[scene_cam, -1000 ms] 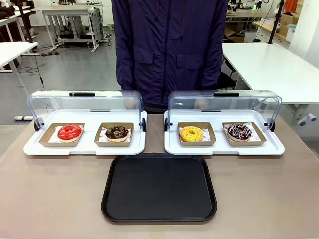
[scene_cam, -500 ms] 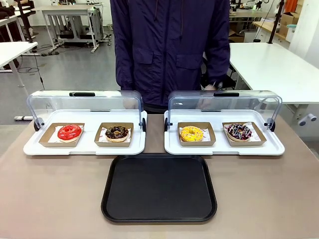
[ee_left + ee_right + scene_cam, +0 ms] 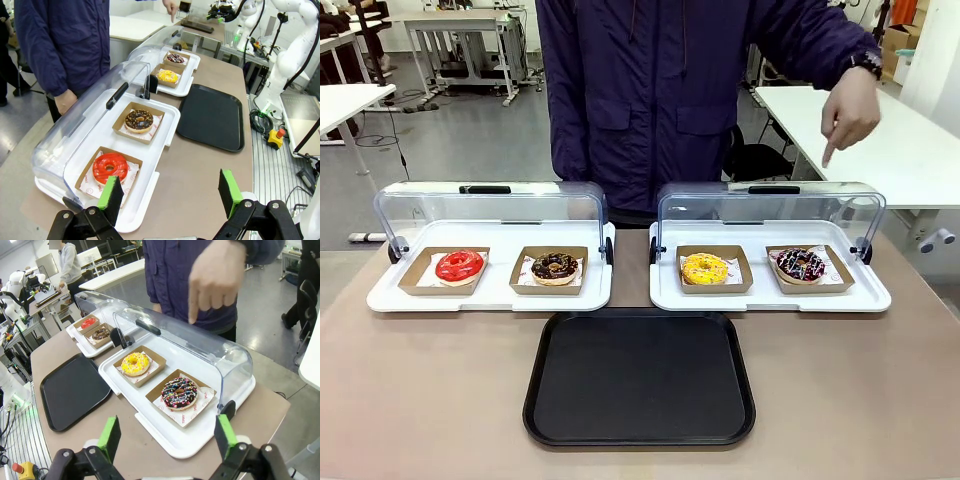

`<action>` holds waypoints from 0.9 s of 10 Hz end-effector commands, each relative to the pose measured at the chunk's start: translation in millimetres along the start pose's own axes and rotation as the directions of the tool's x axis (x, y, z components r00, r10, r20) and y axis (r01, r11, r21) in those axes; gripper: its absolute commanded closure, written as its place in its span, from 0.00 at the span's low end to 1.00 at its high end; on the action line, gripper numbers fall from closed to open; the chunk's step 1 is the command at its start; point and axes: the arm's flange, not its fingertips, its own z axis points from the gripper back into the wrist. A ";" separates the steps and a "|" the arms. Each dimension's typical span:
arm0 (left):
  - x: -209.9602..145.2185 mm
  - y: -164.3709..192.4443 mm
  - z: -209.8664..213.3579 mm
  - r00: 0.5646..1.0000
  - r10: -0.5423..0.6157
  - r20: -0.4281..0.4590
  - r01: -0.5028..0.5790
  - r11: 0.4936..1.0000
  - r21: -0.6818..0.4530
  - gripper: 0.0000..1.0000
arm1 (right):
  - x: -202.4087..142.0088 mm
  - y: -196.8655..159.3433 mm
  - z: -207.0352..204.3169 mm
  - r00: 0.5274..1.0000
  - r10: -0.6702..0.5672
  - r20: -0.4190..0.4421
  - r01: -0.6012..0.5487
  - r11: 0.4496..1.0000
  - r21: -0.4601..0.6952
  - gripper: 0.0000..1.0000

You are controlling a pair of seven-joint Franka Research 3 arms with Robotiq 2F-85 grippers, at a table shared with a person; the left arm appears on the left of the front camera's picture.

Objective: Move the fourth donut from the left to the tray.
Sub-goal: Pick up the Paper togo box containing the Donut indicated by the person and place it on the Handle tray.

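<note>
- Your left gripper (image 3: 169, 192) has its green-padded fingers spread wide with nothing between them, hanging well away from the red donut (image 3: 110, 167)
- Your right gripper (image 3: 167, 436) is likewise spread and empty, well away from the fourth donut (image 3: 179, 392)
- Count four donuts, each in its own brown holder, two per white display tray (image 3: 770, 300); two display trays, both clear lids (image 3: 770, 205) swung back
- The fourth donut lies flat, hole upward, in the rightmost holder (image 3: 844, 280), whose long side runs left to right
- One black tray (image 3: 640, 375) lies just before the display trays, its long axis seemingly left to right, though foreshortening blurs that
- The person's hand (image 3: 848, 110) points a finger downward above the right lid
</note>
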 end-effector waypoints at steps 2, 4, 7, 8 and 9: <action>1.5 -4.4 -0.9 1.000 0.002 -0.011 -0.002 1.000 0.009 0.00 | 1.5 -3.5 -1.3 0.999 0.024 0.030 -0.024 1.000 0.001 0.00; 1.5 -4.4 -0.9 1.000 0.002 -0.011 -0.002 1.000 0.009 0.00 | 1.5 -3.5 -1.3 0.999 0.024 0.030 -0.024 1.000 0.001 0.00; 1.5 -4.4 -0.9 1.000 0.002 -0.011 -0.002 1.000 0.009 0.00 | 1.5 -3.5 -1.3 0.999 0.024 0.030 -0.024 1.000 0.001 0.00; 1.5 -4.4 -0.9 1.000 0.002 -0.011 -0.002 1.000 0.009 0.00 | 1.5 -3.5 -1.3 0.999 0.024 0.030 -0.024 1.000 0.001 0.00; 1.5 -4.4 -0.9 1.000 0.002 -0.011 -0.002 1.000 0.009 0.00 | 1.5 -3.5 -1.3 0.999 0.024 0.030 -0.024 1.000 0.001 0.00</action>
